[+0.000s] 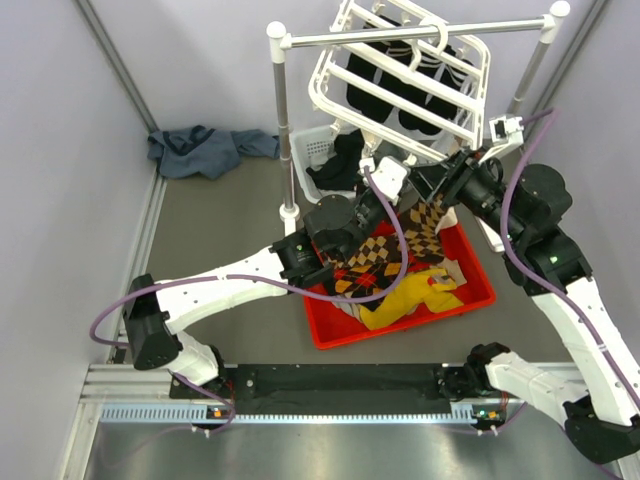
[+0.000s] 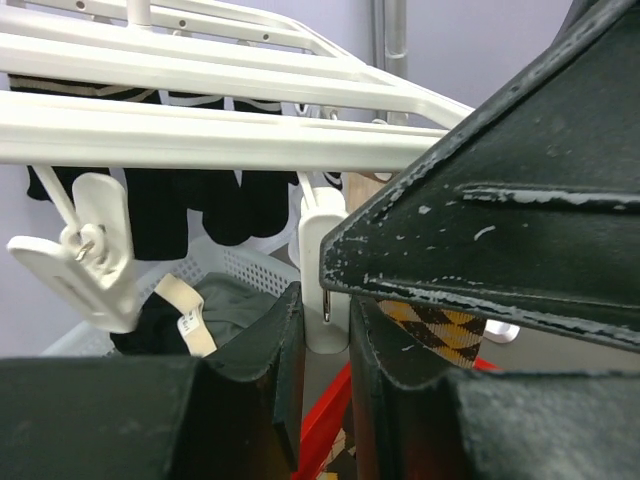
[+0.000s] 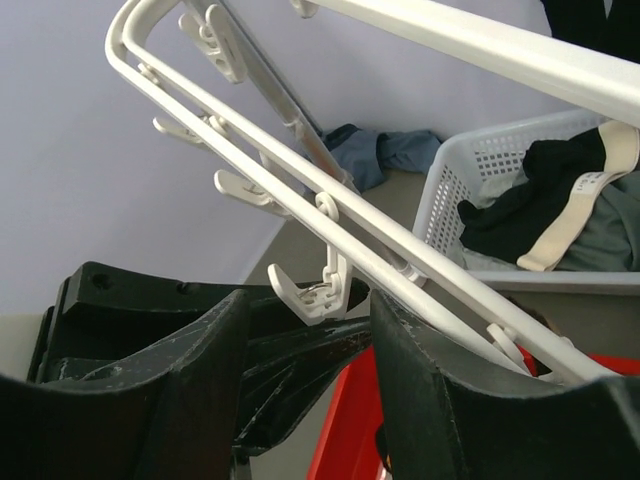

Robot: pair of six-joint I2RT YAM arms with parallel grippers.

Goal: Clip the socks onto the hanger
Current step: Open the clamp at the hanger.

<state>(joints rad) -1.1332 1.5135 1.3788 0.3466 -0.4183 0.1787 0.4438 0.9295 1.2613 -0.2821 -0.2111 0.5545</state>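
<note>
- Left gripper (image 2: 325, 300): jaws pressed narrow, pinching the argyle sock (image 1: 385, 252); the sock rises from the red tray (image 1: 420, 316) toward 1 o'clock; my wrist view shows some of the argyle cloth
- Right gripper (image 3: 310, 300): fingers spread either side of a dangling clip (image 3: 318, 290); not squeezing it, as far as I see
- Hanger (image 2: 200, 140): 12 o'clock of the tray
- Hazards, my judgement: the clip hangs free, so an off-centre squeeze could flick it aside; the crowded claws may collide; the sock could slip
</note>
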